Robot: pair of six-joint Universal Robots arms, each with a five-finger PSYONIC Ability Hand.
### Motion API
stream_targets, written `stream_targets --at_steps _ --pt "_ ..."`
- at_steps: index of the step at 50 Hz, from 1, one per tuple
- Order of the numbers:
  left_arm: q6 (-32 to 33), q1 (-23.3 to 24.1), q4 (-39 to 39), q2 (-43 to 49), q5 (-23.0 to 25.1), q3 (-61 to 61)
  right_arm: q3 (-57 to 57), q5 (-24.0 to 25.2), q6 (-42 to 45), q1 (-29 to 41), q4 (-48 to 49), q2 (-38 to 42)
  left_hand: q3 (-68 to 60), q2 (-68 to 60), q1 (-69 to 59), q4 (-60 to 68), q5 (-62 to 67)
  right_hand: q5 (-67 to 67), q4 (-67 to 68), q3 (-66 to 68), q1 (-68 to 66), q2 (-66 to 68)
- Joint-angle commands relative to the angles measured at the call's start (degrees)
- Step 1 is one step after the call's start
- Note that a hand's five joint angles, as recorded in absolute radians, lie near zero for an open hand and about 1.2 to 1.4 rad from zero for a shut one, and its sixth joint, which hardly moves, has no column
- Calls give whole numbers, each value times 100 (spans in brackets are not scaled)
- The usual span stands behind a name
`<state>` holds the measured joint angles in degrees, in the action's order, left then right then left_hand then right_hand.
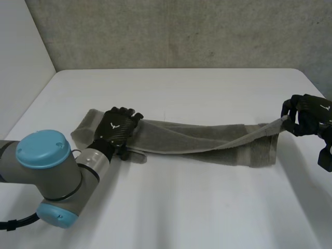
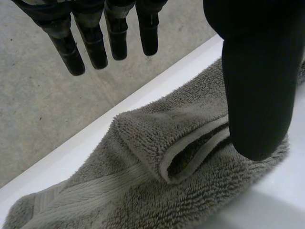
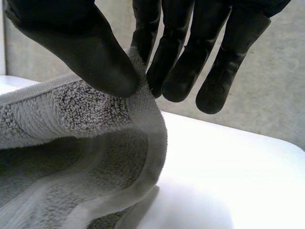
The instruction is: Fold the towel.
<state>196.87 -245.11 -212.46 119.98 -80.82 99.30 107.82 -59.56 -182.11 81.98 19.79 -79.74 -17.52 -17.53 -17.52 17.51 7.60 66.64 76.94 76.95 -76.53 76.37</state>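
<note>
A grey towel (image 1: 207,140) lies folded lengthwise into a long strip across the white table (image 1: 181,207). My left hand (image 1: 116,129) hovers open just above its left part, fingers straight, with the thumb (image 2: 257,95) held over the towel (image 2: 157,162) near a folded hem. My right hand (image 1: 306,116) is at the strip's right end, raised above the table. Its thumb (image 3: 90,57) and fingers (image 3: 176,62) pinch a corner of the towel (image 3: 81,143), and the top layer is lifted and stretched from that corner toward the middle.
A grey wall (image 1: 181,31) rises behind the table's far edge. The table's right edge runs just under my right hand. My left arm's big grey joint with the blue cap (image 1: 44,174) stands over the near left of the table.
</note>
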Motion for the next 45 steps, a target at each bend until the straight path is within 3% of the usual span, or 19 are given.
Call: stream_targets --at_steps 1,14,34,45 --pt "-26 -2 3 166 31 -253 -15 -82 0 -50 16 -6 -800 -799 -800 801 792 336 306 305 -347 363" --pt "-658 7 38 447 31 -850 28 -196 -254 -367 43 -24 -1641 -1640 -1641 1642 1633 336 306 305 -347 363" --pt "-817 508 100 606 119 -956 -7 -389 -369 -349 60 -24 -1018 -1018 -1019 1019 1010 336 306 305 -347 363" --pt "-808 534 100 825 189 -1307 -24 -381 -351 -367 52 -24 -1725 -1724 -1725 1726 1717 336 306 305 -347 363"
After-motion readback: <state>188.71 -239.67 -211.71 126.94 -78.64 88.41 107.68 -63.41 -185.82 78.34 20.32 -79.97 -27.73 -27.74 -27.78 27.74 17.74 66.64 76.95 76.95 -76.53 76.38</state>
